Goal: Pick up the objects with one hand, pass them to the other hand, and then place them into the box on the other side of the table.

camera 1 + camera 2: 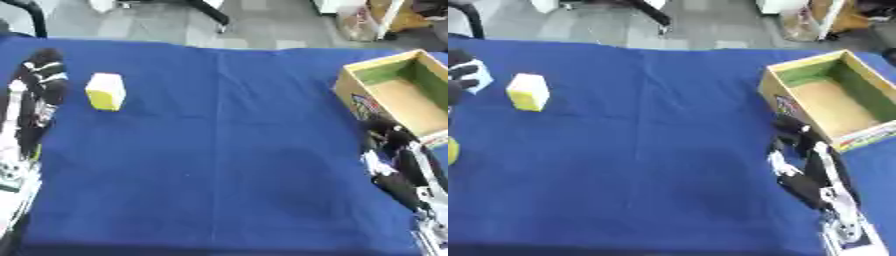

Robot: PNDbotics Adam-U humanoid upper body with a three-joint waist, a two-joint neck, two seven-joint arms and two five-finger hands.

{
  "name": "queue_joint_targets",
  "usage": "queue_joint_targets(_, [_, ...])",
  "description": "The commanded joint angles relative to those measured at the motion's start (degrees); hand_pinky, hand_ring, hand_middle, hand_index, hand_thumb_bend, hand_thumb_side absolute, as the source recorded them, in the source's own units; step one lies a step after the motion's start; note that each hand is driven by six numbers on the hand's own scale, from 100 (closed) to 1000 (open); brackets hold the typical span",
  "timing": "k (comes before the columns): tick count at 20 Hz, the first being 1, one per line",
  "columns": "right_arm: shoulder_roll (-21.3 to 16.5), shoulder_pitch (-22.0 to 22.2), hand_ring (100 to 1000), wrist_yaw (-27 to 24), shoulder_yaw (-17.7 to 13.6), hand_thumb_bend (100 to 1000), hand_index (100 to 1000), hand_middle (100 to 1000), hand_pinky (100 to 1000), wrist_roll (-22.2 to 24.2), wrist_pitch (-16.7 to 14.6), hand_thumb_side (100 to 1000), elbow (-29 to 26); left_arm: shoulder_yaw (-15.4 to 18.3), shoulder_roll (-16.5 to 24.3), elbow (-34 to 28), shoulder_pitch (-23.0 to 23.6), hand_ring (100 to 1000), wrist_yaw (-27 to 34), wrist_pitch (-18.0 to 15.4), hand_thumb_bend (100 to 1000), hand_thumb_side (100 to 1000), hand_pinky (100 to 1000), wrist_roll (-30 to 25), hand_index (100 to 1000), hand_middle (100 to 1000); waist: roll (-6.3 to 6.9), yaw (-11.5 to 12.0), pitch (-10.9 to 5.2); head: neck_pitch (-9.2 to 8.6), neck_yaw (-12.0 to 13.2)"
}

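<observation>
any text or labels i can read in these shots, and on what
None can be read.
Cardboard box: a coloured printed patch on its near side wall and a coloured strip on its near rim, both too blurred to read.
Yellow block: no marking shows.

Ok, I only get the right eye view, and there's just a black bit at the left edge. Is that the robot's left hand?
Observer: Yes. The left eye view shows the whole left hand, just left of the yellow block, with a gap between them.
Operator: Where does its arm go?
Observer: The left arm runs down the left edge of the blue cloth to the bottom corner of the picture.
</observation>
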Motion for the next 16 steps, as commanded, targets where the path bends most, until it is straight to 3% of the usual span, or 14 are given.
queue_joint_targets(1, [-1.4,-0.17,881,-0.16,-0.27,100,860,750,839,-0.01,0.06,336,-0.44,1.12,13.31,-0.68,-2.09,838,-5.23,6.03,1000,506,821,-12.13,897,812,0.82,-0.16,-1.66,0.31,0.12])
queue_joint_targets(2, [-1.36,-0.08,881,-0.14,-0.19,100,860,750,839,0.02,0.02,337,-0.43,0.52,17.51,0.66,-3.08,843,-5.34,7.69,1000,406,823,-16.79,899,817,0.92,-0.24,-1.77,0.31,0.16])
queue_joint_targets(5, [-1.33,0.05,881,-0.15,0.18,100,860,751,839,0.37,-0.06,339,-0.36,-2.63,28.49,6.58,-8.26,843,-5.22,11.16,1000,327,831,-31.13,910,816,1.09,-0.63,-2.05,0.31,0.37])
queue_joint_targets(6, [-1.37,0.05,881,-0.16,0.31,100,860,751,839,0.52,-0.07,339,-0.32,-4.22,31.14,8.76,-10.38,835,-6.1,12.01,901,359,830,-35.98,911,806,1.15,-0.83,-2.14,0.31,0.5])
queue_joint_targets(8, [-1.41,-0.02,881,-0.2,0.55,100,860,750,839,0.76,-0.08,338,-0.27,-7.77,34.14,12.98,-16.04,821,-12.84,13.0,801,409,830,-45.47,911,802,1.2,-1.25,-2.35,0.31,0.91])
queue_joint_targets(11, [-1.35,0.02,881,-0.33,0.78,100,860,751,839,1.0,-0.09,340,-0.26,-11.95,31.63,19.46,-25.14,817,-23.99,10.48,758,392,828,-53.52,908,803,1.18,-1.69,-2.52,0.31,1.32])
queue_joint_targets(16, [-1.37,-0.04,882,-0.61,0.93,100,860,751,839,1.13,-0.08,341,-0.27,-16.16,22.85,30.56,-34.82,818,-34.65,5.02,666,363,832,-55.14,901,798,0.95,-2.2,-2.44,0.31,1.45])
